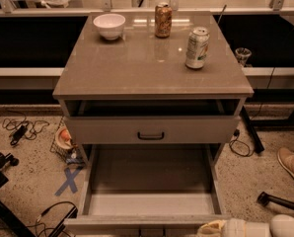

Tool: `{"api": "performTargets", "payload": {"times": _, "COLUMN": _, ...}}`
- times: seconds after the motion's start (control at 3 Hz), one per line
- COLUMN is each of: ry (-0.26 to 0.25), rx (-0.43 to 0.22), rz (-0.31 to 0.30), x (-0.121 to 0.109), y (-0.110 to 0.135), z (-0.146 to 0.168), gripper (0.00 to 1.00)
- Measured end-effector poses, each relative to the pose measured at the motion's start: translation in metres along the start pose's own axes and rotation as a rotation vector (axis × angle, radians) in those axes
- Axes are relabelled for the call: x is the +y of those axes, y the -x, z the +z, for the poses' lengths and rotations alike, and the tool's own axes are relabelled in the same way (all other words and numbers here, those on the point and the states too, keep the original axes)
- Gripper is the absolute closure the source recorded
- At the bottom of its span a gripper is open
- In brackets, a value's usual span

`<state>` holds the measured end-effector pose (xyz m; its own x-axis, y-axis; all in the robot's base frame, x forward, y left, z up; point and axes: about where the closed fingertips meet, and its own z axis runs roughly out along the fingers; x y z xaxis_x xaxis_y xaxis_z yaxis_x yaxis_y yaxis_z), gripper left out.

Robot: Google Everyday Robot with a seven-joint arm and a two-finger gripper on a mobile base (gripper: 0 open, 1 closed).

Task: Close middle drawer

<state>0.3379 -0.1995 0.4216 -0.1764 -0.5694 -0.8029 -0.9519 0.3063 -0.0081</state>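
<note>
The middle drawer is pulled far out toward me. Its pale interior looks empty, and its front rim lies at the bottom edge of the view. Its handle is hidden. Above it, the taller-fronted top drawer with a dark handle stands slightly out under the cabinet top. My gripper is a pale shape at the bottom right. It is at the right end of the middle drawer's front rim, and I cannot tell whether it touches the rim. The arm runs off to the right.
On the cabinet top stand a white bowl, a brown can and a green-white can. On the floor at the left are cables, a wire basket and a blue tape X. A person's shoe is at the right.
</note>
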Motion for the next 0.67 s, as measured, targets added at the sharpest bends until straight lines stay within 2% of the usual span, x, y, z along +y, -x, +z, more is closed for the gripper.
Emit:
{"api": "performTargets", "payload": {"times": 0.33, "ry": 0.000, "rx": -0.002, "rz": -0.017, "x": -0.015, "y": 0.004, "z": 0.011, "gripper": 1.00}}
{"api": "performTargets", "payload": {"times": 0.67, "ry": -0.008, "rx": 0.011, "rz": -0.032, "x": -0.044, "y": 0.018, "z": 0.032, "gripper": 1.00}}
